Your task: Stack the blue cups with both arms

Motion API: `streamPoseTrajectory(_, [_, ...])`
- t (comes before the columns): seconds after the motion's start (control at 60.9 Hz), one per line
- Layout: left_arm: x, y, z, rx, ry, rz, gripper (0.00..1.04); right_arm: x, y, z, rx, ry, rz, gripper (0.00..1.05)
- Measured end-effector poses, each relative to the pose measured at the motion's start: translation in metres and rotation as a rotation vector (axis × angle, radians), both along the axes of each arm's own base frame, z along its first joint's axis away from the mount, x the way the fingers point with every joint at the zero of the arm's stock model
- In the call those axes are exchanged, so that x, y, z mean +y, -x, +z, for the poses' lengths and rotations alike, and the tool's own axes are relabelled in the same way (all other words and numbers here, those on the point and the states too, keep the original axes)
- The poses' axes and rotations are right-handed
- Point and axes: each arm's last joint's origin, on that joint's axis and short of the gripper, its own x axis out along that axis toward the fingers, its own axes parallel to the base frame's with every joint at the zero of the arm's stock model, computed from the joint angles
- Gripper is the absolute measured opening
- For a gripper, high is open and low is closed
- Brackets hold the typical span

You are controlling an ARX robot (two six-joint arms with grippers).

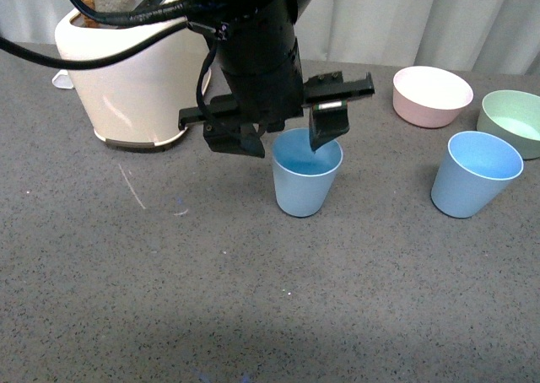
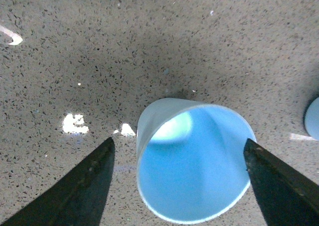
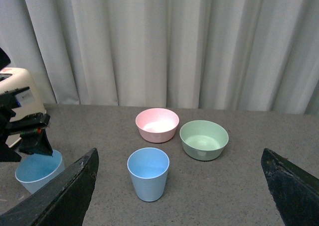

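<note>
One blue cup (image 1: pixel 308 176) stands upright mid-table under my left arm. My left gripper (image 1: pixel 287 138) hangs open at its rim, one finger on either side. In the left wrist view this cup (image 2: pixel 194 161) sits between the fingers (image 2: pixel 89 186), nearer one of them, and neither visibly touches it. The second blue cup (image 1: pixel 477 174) stands upright at the right, alone. The right wrist view shows that cup (image 3: pixel 148 173) ahead of my open, empty right gripper (image 3: pixel 179 151), with the first cup (image 3: pixel 39 170) at the left edge. The right gripper is out of the front view.
A cream toaster (image 1: pixel 126 71) stands at the back left, behind my left arm. A pink bowl (image 1: pixel 432 96) and a pale green bowl (image 1: pixel 512 121) sit behind the right cup. A white curtain (image 3: pixel 164 42) closes the back.
</note>
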Motion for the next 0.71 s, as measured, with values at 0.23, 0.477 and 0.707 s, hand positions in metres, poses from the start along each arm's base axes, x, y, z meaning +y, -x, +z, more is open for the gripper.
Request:
streamPoseTrajectory(0.23, [0.018, 0.009, -0.015, -0.428, -0.202, 0.037, 0.80, 0.000, 0.000, 0.000, 0.000, 0.000, 0.001, 0.95])
streamPoseTrajectory(0.477, [0.109, 0.078, 0.012, -1.065, -0.174, 0.148, 0.38, 0.000, 0.000, 0.000, 0.000, 0.000, -0.002, 0.95])
streamPoseTrajectory(0.707, [0.165, 0.145, 0.018, -1.081, -0.198, 0.135, 0.04, 0.000, 0.000, 0.000, 0.000, 0.000, 0.000, 0.95])
